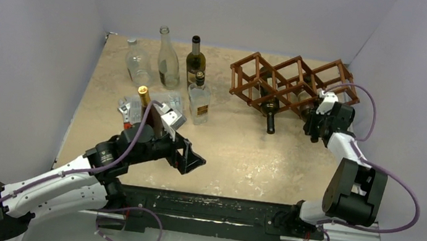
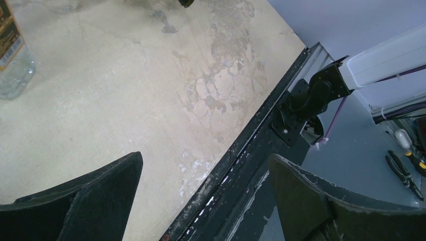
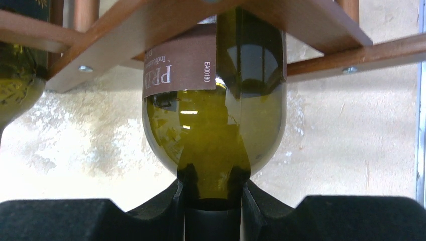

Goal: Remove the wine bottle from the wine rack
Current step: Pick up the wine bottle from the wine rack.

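Note:
The reddish-brown wooden wine rack (image 1: 291,81) stands at the back right of the table. My right gripper (image 1: 313,126) is at its front right cell. In the right wrist view the gripper (image 3: 213,201) is shut on the neck of a green wine bottle (image 3: 216,135) with a brown label, which lies in the rack (image 3: 311,25). Another dark bottle (image 1: 271,112) lies in a middle cell with its neck sticking out forward; it shows at the left edge of the right wrist view (image 3: 15,85). My left gripper (image 1: 193,158) is open and empty near the front edge of the table; it also shows open in the left wrist view (image 2: 206,160).
Several bottles stand at the back left: two clear ones (image 1: 139,61) (image 1: 168,58), a dark green one (image 1: 195,59), a square clear one (image 1: 199,100) and a gold-topped one (image 1: 144,94). A clear plastic box (image 1: 169,103) lies beside them. The black base rail (image 2: 251,150) runs along the front edge.

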